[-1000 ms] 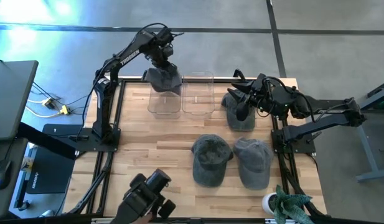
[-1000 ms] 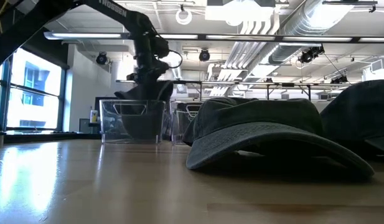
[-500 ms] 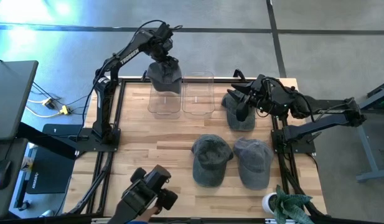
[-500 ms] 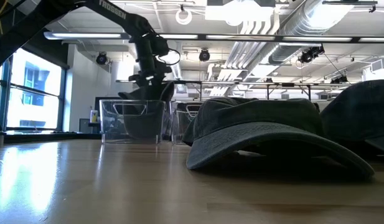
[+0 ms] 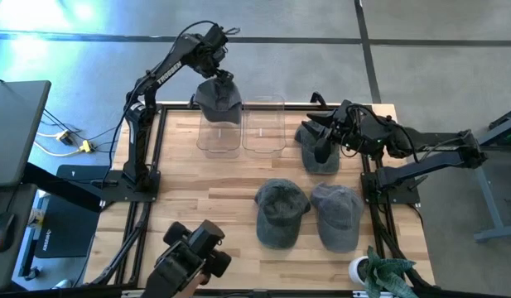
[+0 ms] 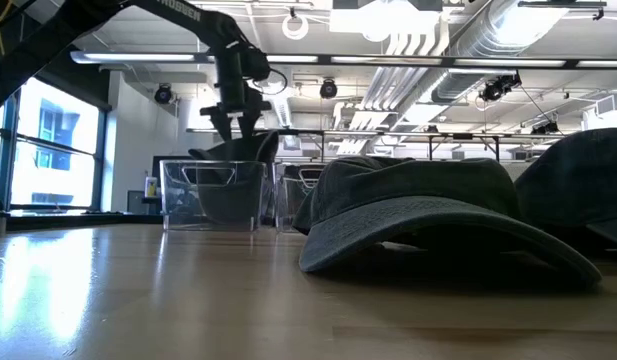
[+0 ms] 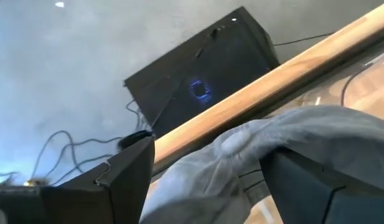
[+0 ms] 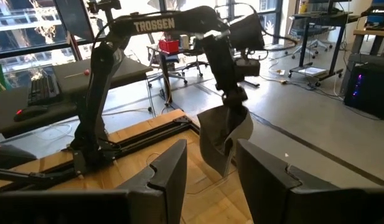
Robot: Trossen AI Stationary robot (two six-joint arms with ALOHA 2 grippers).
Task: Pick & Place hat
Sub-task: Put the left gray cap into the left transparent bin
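The left pincer (image 5: 219, 76) stands spread directly above the left clear bin (image 5: 219, 139), where a grey hat (image 5: 219, 99) slumps over the bin's far rim, apparently free. The right pincer (image 5: 315, 135) hovers half-parted over another hat (image 5: 320, 154) beside the bins.

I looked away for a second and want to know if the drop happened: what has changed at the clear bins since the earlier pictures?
The left gripper has opened and lifted away toward the table's far edge, letting go of the grey hat, which now sits in the left clear bin. The right gripper, the hat under it, the two front hats and the empty bin stayed put.
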